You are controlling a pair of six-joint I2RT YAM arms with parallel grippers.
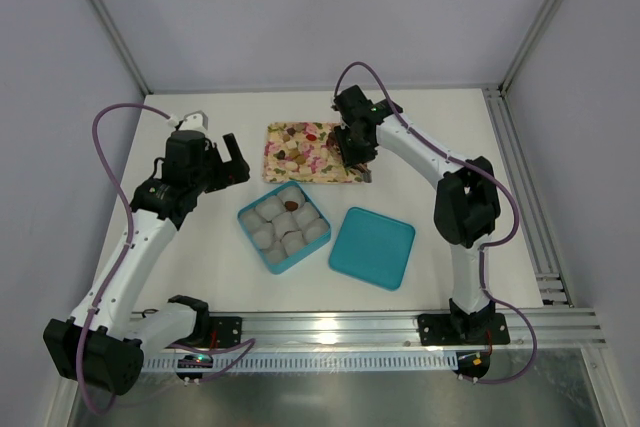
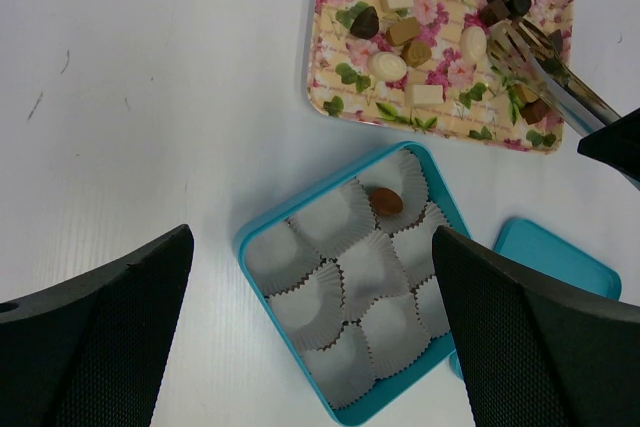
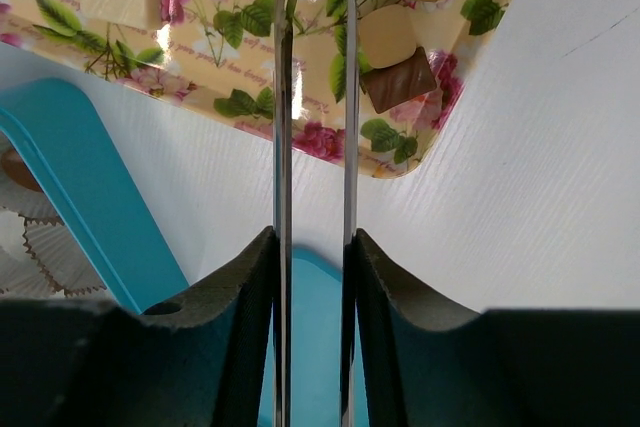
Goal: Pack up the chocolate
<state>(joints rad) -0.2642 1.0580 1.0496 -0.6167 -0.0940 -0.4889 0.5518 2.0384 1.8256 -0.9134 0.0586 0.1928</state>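
I had the right gripper (image 3: 312, 242) out over the far middle of the table (image 1: 200, 267), its fingers pressed in on the two metal arms of a pair of tongs (image 2: 560, 82). From the right wrist camera I watched both arms run straight out between the pads, close together, the jaws squeezing them.

The tongs' forked tips sat low over the right-hand part of the floral tray (image 2: 330, 67), right among the pieces there. I couldn't tell whether they had one pinched.

Most of the chocolates (image 2: 404, 30) lay loose on that tray: dark lumps, tan squares, pale ovals, one red piece. They were scattered across its left, middle and right.

Nearer to me than the tray, around the table's middle, I saw the teal box (image 2: 262, 237) sitting turned at an angle and lined with crinkled white paper cups (image 2: 300, 262). One brown chocolate (image 2: 386, 200) was lying in a cup at the tray-side end of the box. The other cups I could see held nothing.

The lid (image 1: 372, 247) was lying flat just to the right of the box, towards the near edge.

My left gripper (image 1: 236, 162) hung above the table to the left of the box, fingers spread wide apart, nothing between them.
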